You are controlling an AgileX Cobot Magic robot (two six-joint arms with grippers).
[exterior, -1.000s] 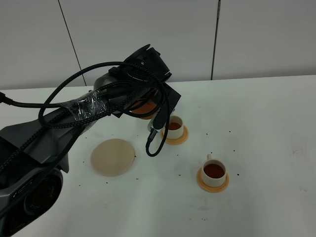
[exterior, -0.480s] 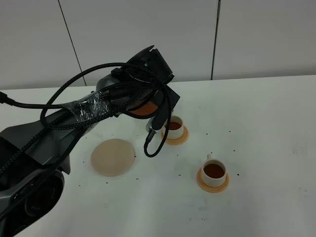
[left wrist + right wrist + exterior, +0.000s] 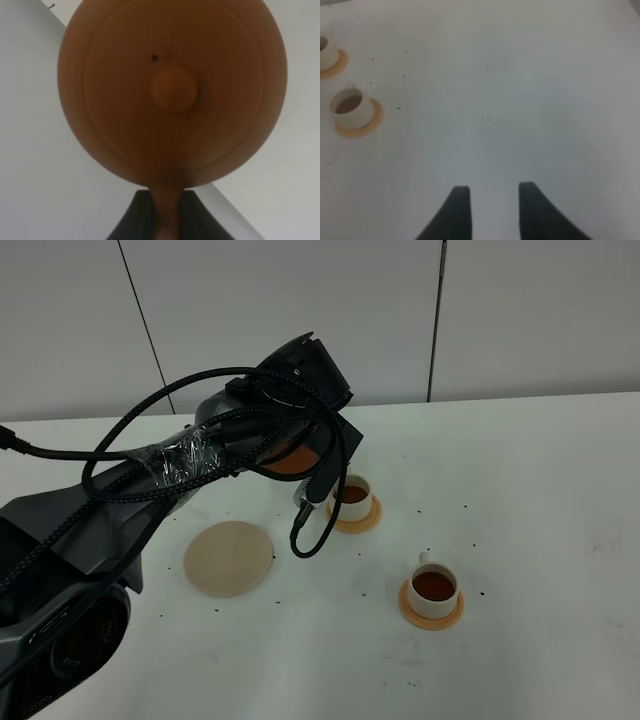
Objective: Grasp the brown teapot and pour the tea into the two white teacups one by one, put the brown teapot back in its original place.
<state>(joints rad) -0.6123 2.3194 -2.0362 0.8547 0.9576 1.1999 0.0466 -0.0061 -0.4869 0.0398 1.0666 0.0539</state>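
Holding still over the last second, the left gripper [image 3: 165, 220] has the brown teapot [image 3: 290, 455] up beside the far teacup [image 3: 350, 496]. Both that cup and the near teacup [image 3: 434, 589] hold tea, but pouring may not be finished; the beige coaster [image 3: 229, 558] waits to the left. The left jaws pinch the teapot's handle. The right gripper [image 3: 490, 200] hangs parted, empty.
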